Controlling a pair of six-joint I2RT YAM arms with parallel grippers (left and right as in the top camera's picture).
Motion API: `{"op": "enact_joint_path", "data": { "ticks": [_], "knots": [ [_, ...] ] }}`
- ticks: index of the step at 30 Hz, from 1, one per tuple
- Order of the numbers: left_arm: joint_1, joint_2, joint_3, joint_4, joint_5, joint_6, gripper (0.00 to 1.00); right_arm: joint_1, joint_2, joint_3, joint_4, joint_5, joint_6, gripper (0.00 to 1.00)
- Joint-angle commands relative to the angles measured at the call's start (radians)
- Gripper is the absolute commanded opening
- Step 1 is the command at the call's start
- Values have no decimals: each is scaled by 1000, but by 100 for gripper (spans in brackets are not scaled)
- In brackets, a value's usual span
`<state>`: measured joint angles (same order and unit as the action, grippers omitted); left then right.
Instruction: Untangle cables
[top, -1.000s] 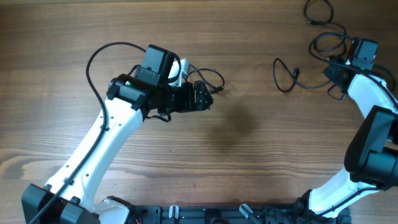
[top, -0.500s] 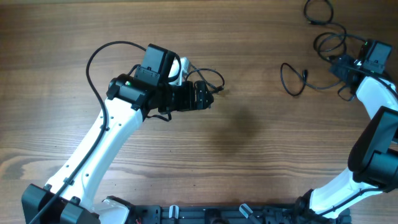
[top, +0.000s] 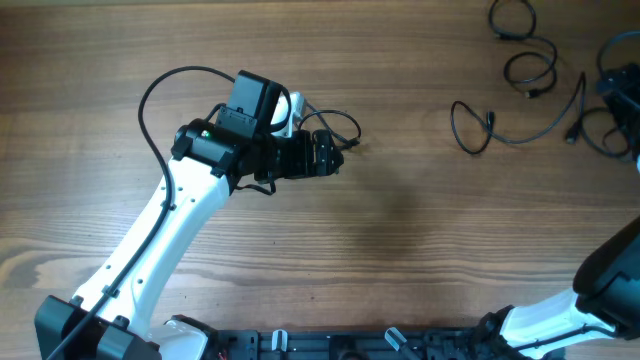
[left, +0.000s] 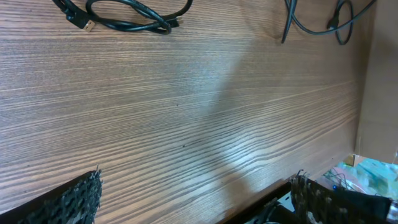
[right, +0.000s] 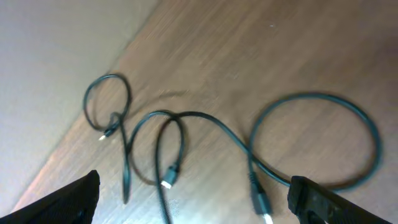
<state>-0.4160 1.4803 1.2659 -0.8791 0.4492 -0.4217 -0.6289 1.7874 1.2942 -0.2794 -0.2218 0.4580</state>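
Observation:
Several thin black cables lie on the wooden table. One small loop (top: 338, 124) lies just behind my left gripper (top: 330, 156), and in the left wrist view another coil (left: 127, 14) is at the top. At the far right are two loops (top: 512, 18) (top: 530, 68) and a long cable (top: 520, 135) with a curl at its left end. My left gripper (left: 198, 182) is open over bare wood. My right gripper (right: 194, 186) is open above loose cables (right: 314, 140) with silver-tipped plugs (right: 168, 182), holding nothing. In the overhead view it (top: 622, 92) is mostly cut off at the right edge.
The table's right edge (right: 87, 106) runs close by the far-right cables. A thicker black wire (top: 150, 110) arcs from the left arm. Another cable end (left: 311, 22) shows at the top right of the left wrist view.
My right gripper has opened, let go of the cable and drawn back to the right edge. The long cable slid right and now lies loose. The left arm has not moved.

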Motion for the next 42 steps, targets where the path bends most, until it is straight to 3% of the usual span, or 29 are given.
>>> {"op": "enact_joint_path", "data": {
  "ticks": [1,9,15,20,31,33,40,42],
  "knots": [
    [8,1,-4,-1,-5,-5,100,-35,-9,6,-44,185,34,100],
    [8,1,-4,0,-6,-5,100,-38,164,6,-130,383,-29,87],
    [8,1,-4,0,-6,-5,100,-47,227,6,-137,431,-32,64],
    [8,1,-4,0,-6,-5,100,-47,275,6,-80,324,-39,62],
    [8,1,-4,12,-6,-5,100,-47,313,6,15,318,-37,60],
    [8,1,-4,15,-6,-5,100,-47,338,6,16,316,-31,51],
    [8,1,-4,15,-6,-5,100,-47,366,6,55,317,-32,4],
    [8,1,-4,15,-6,-5,100,-49,366,27,66,317,-40,4]
  ]
}}
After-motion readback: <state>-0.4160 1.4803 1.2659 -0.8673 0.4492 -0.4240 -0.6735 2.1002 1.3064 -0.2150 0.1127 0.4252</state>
